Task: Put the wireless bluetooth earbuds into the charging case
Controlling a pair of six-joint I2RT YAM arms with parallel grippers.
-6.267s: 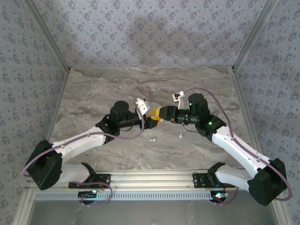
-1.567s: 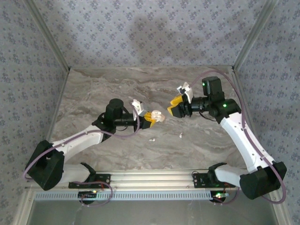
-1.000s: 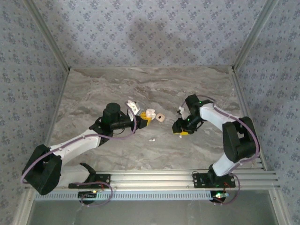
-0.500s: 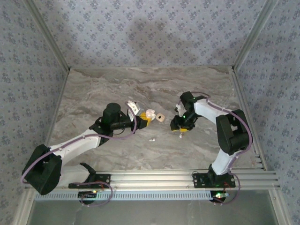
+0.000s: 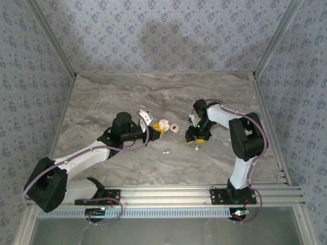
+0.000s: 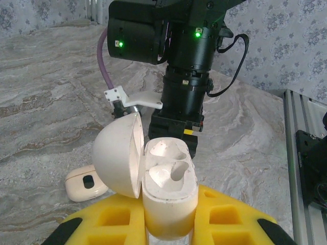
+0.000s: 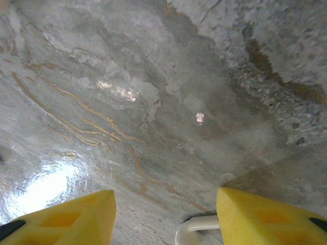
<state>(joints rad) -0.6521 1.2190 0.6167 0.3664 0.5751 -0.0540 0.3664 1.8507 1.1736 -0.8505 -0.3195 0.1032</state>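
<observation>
The white charging case point(image 6: 171, 189) stands upright with its lid point(image 6: 118, 153) swung open to the left and both wells empty. My left gripper point(image 6: 171, 206) is shut on its lower body; from above the case point(image 5: 163, 124) sits at the left gripper point(image 5: 157, 130) near mid-table. My right gripper point(image 7: 163, 194) points straight down at the table, open. One white earbud point(image 7: 196, 227) lies between its yellow fingers point(image 7: 265, 214), touching the right one. From above, the right gripper point(image 5: 196, 138) stands over that earbud point(image 5: 196, 147). A second earbud point(image 5: 165, 151) lies loose on the table, below the case.
A small beige rounded piece point(image 5: 174, 127) with a dark slot lies on the marble table point(image 5: 102, 102) between the two grippers, and right of the case point(image 6: 84, 184) from above. The right arm point(image 6: 179, 51) stands to the right of the case. Patterned walls enclose the table.
The right arm has folded in and its gripper has settled down over the earbud, jaws slightly wider. The left arm with the case has moved slightly left and down.
</observation>
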